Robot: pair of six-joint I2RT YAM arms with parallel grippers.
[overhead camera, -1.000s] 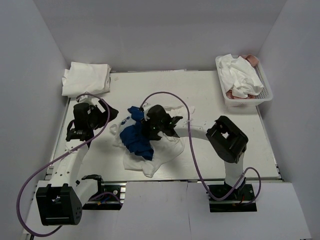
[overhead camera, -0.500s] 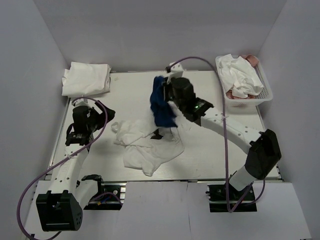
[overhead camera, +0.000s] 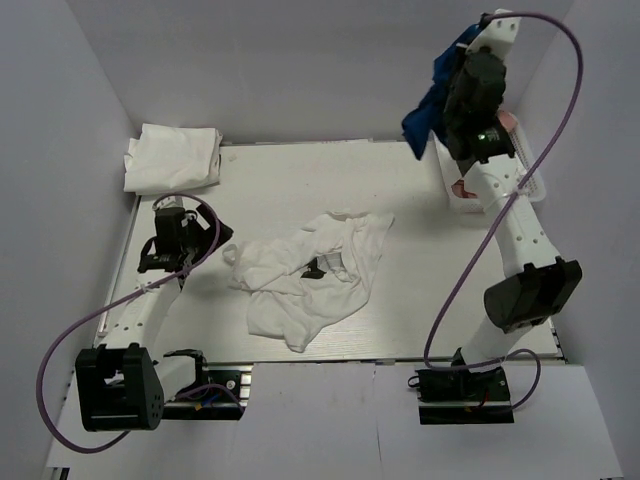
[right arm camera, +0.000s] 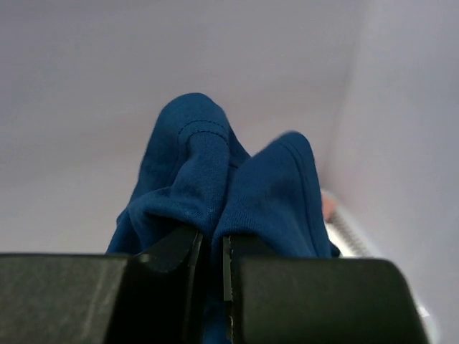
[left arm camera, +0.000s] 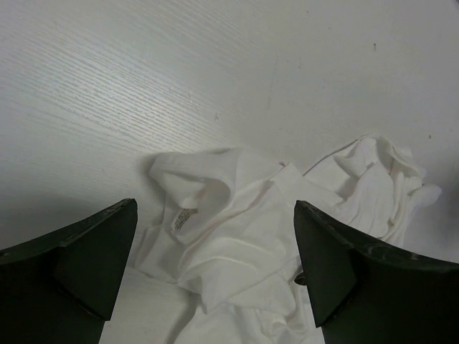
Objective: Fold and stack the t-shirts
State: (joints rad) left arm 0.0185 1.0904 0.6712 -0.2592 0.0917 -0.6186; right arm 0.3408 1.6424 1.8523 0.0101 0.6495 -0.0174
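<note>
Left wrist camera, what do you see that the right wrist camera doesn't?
Only the left wrist view shows the crumpled white t-shirt lying on the table, with the left gripper open over it. Only the right wrist view shows the blue cloth, pinched in the shut right gripper in front of a plain wall. They share just one thing: each sees its own gripper at the bottom. No object appears in both.
</note>
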